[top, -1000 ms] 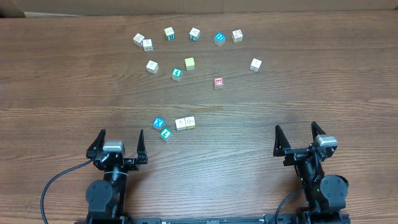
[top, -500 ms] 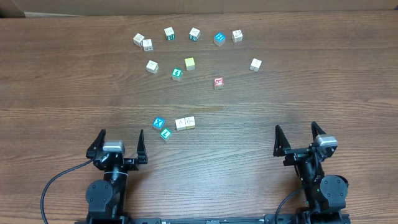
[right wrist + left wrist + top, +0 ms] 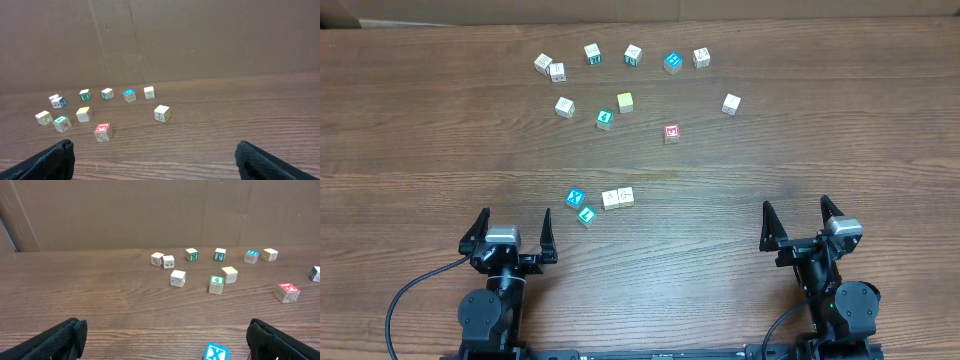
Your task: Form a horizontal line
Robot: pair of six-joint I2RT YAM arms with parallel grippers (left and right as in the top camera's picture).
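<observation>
Nothing has moved since the earlier frames. Nearest the base, the left gripper (image 3: 515, 216) and right gripper (image 3: 796, 206) sit over the brown wooden table (image 3: 420, 160), fingers spread wide, holding nothing. Fifteen small wooden letter cubes counted, all well apart from both grippers: near cluster (image 3: 611, 199), four; middle scatter (image 3: 671, 132), five; far arc (image 3: 633, 54), six.
</observation>
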